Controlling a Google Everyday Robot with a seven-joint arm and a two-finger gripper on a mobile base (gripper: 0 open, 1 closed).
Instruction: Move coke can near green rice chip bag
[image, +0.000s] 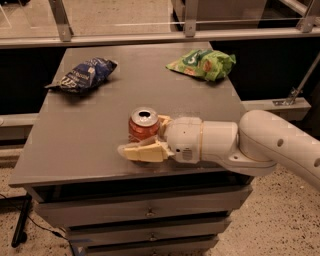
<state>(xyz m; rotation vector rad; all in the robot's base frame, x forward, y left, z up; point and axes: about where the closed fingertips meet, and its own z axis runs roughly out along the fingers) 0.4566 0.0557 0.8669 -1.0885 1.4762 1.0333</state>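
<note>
gripper (142, 136) sits around the upright coke can (144, 124), can't tell if clamped; green rice chip bag (202, 64) lies well apart, back-right of it.

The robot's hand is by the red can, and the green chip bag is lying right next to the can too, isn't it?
Not quite. The gripper is at the coke can, but the green rice chip bag isn't next to it. It lies well apart, at the far right corner of the table, as the camera view shows.
</note>
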